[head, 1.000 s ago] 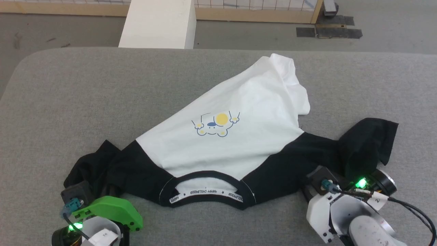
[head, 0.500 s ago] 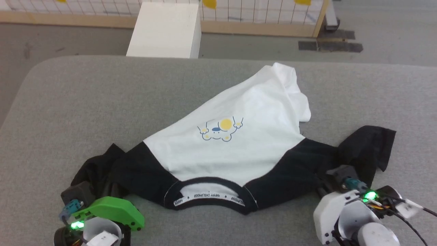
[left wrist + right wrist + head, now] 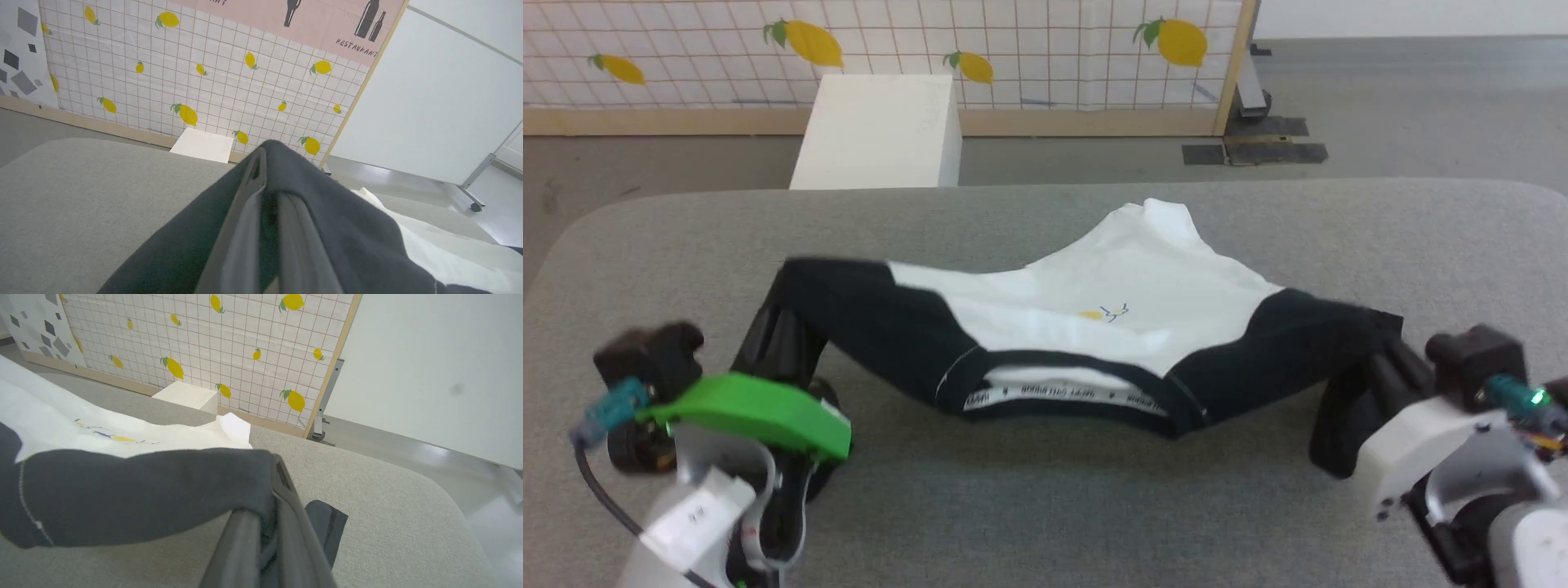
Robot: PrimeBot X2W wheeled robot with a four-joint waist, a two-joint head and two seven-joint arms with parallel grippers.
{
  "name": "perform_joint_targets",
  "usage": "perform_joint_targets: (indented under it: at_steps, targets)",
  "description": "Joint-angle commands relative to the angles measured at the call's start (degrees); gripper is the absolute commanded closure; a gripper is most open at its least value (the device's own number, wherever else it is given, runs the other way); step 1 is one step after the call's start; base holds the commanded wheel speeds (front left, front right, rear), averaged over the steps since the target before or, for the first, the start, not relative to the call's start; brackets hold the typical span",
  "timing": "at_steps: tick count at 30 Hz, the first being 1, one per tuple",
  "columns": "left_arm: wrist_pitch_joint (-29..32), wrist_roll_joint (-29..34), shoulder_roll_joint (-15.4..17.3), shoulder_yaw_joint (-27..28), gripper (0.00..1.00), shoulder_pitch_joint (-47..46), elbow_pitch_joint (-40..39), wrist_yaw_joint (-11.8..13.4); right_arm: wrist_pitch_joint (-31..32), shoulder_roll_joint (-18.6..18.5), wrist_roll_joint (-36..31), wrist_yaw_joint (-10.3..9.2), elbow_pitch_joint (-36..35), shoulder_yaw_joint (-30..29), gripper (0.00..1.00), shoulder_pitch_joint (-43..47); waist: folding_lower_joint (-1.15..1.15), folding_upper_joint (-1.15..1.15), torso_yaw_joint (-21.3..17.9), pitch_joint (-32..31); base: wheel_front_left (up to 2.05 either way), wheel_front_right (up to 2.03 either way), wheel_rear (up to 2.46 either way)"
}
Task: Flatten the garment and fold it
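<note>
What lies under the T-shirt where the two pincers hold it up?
Under the raised black sleeves of the T-shirt, bare gray table shows. The left pincer and the right pincer grip those sleeves. What lies beneath the white body is covered by cloth.

Shirt point(image 3: 1160, 278), white with black sleeves and collar; table point(image 3: 1045, 506), grey; wall point(image 3: 1054, 41), white grid tiles printed with yellow lemons.

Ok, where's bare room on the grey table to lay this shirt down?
Bare: the table at far left beside the black sleeve, the near strip below the collar, and far right past the white hem. Crowded: mid-table under the garment.
</note>
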Motion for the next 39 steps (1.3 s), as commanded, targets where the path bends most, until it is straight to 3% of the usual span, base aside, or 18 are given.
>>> perform_joint_targets:
  at_steps: [1,8,12,15,21,28,33,39]
  targets:
    - [1.5,-0.7,1.0,-0.3,1.00,-2.6,-1.5,-0.6,1.1,-1.6,0.9,-0.10,-1.2,-0.2,1.00,-2.3,0.00,0.00,-0.6,1.2,0.00,0.00,0.00]
    - [10.8,-2.4,3.9,-1.3,1.00,-16.8,-3.9,-2.4,9.3,-12.6,6.7,-0.10,-1.0,4.5,1.00,-18.2,0.00,0.00,-2.2,8.6,0.00,0.00,0.00]
    - [15.0,-4.6,4.4,0.0,1.00,-28.2,-1.7,-2.2,11.6,-18.9,7.7,-0.10,3.1,8.7,1.00,-32.3,0.00,0.00,-3.0,14.9,0.00,0.00,0.00]
    - [16.7,-3.0,6.1,0.6,1.00,-37.4,1.2,-1.7,11.9,-21.1,7.6,-0.10,7.7,11.2,1.00,-43.4,0.00,0.00,-3.6,19.7,0.00,0.00,0.00]
    - [15.4,1.0,7.1,1.0,1.00,-55.9,9.3,-0.5,8.3,-22.0,5.1,-0.10,18.6,15.1,1.00,-65.1,0.00,0.00,-4.2,27.7,0.00,0.00,0.00]
    - [6.9,3.8,6.3,2.7,1.00,-71.2,17.0,0.4,-0.3,-17.4,-1.2,-0.10,28.5,11.4,1.00,-82.9,0.00,0.00,-4.2,31.7,0.00,0.00,0.00]
    - [3.0,3.2,5.6,3.1,1.00,-73.1,21.1,-0.9,-4.5,-14.8,-2.7,-0.10,33.9,9.7,1.00,-85.9,0.00,0.00,-3.2,31.2,0.00,0.00,0.00]
    - [3.4,2.0,6.2,1.7,1.00,-62.6,25.0,-3.2,-3.0,-14.4,2.5,-0.10,38.2,13.7,1.00,-76.7,0.00,0.00,-2.2,28.3,0.00,0.00,0.00]
